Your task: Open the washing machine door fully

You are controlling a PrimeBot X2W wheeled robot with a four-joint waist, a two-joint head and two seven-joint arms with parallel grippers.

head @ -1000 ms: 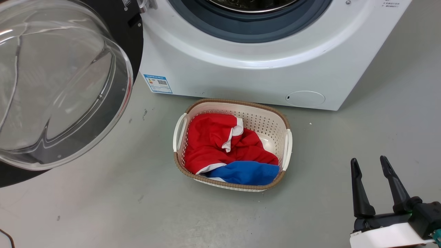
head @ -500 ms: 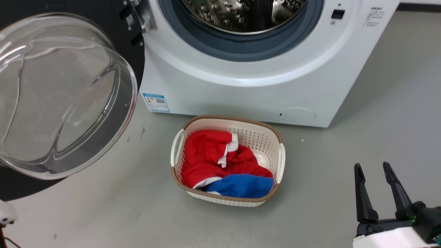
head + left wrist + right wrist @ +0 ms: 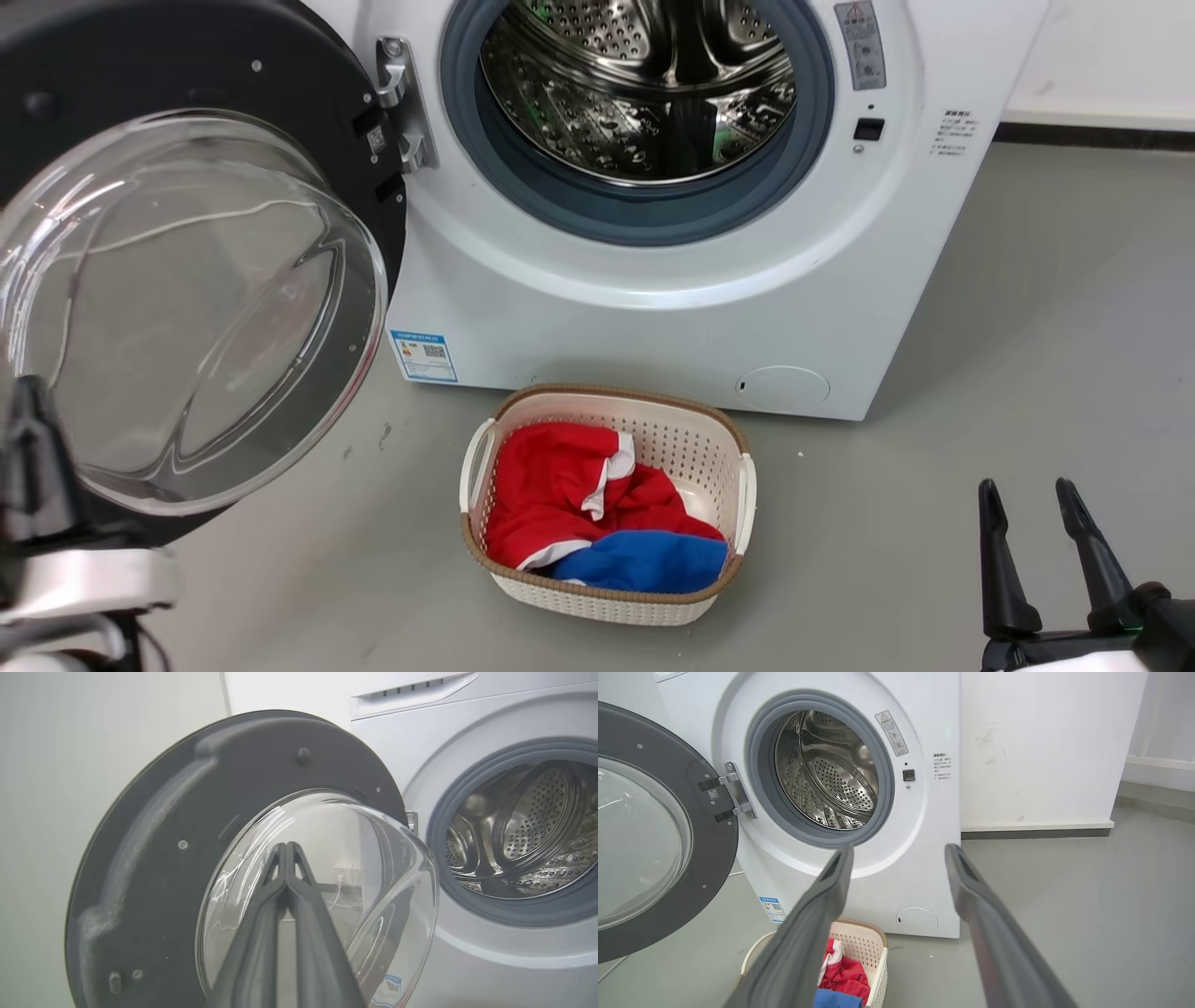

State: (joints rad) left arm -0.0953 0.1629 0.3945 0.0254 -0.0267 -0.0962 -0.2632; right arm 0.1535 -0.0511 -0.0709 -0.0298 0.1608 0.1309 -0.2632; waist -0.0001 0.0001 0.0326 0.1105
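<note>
Washing machine door (image 3: 196, 308) hangs open on its left hinge (image 3: 403, 103), drum (image 3: 644, 93) exposed.
Washing machine (image 3: 653, 308): blue label (image 3: 425, 356) with QR code low on front, red-triangle warning sticker (image 3: 861, 42) by the gasket (image 3: 644, 219); print too small to read. Left hand (image 3: 286, 851) fingers pressed together, empty, facing the door glass; contact unclear. Right hand (image 3: 1025, 490) spread, empty, over floor (image 3: 1027, 327) right of laundry basket (image 3: 744, 485).
</note>
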